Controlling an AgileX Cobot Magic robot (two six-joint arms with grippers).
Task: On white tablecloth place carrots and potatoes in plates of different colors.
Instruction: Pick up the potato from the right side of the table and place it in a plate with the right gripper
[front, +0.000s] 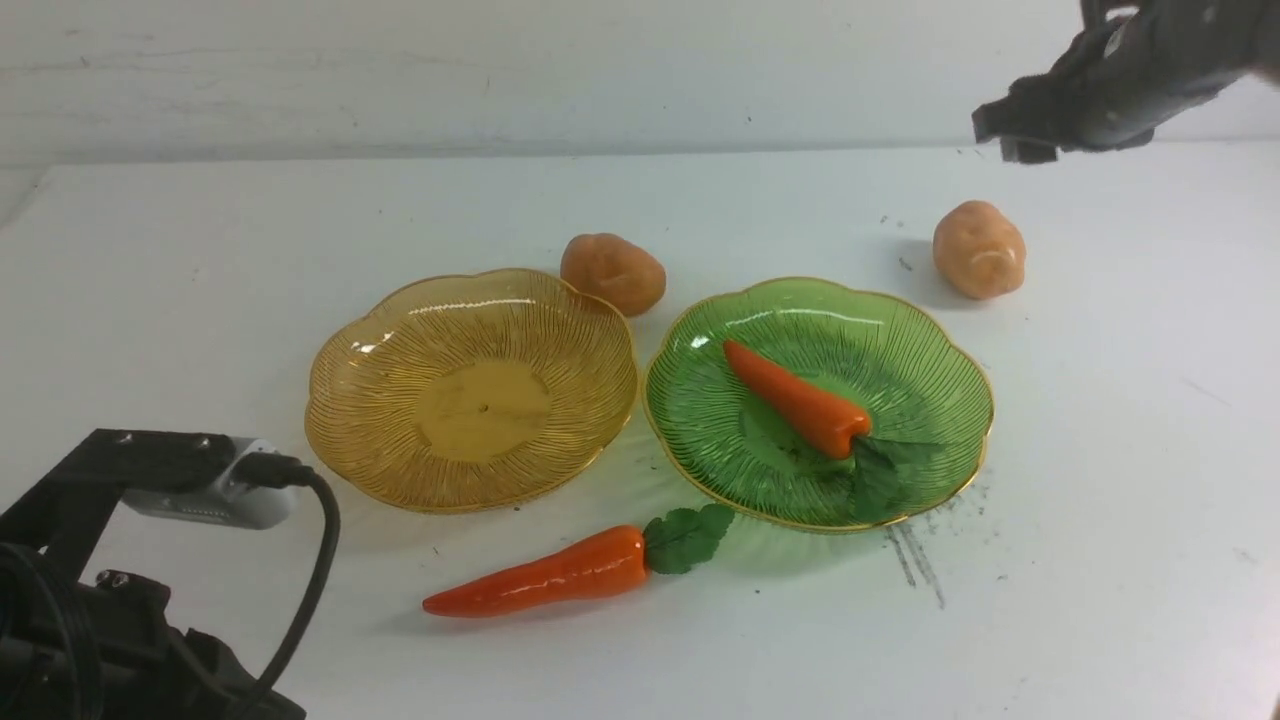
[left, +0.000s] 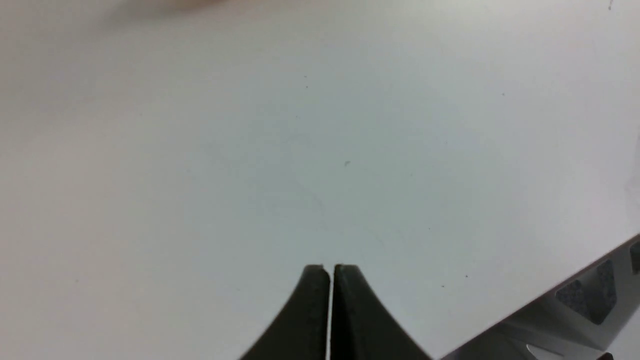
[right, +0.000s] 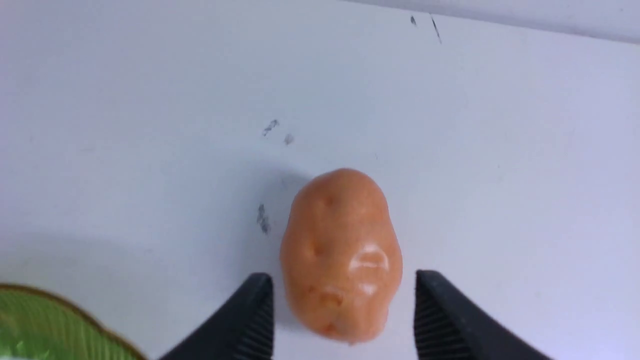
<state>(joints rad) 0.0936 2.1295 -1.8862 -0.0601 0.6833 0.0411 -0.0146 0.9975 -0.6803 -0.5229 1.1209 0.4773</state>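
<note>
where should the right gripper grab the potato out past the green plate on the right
Across its narrow middle, coming down from above. The potato lies on the white tablecloth with its long axis running between the open fingers of the right gripper, so they would close on its shorter width; the glossy rounded ends would likely slip.

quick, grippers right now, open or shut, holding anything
Left gripper: shut, holding nothing.
Right gripper: open, holding nothing, poised above the potato.

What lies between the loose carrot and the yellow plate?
Nothing but bare white tablecloth, as the front view shows; loose carrot and yellow plate lie apart.
</note>
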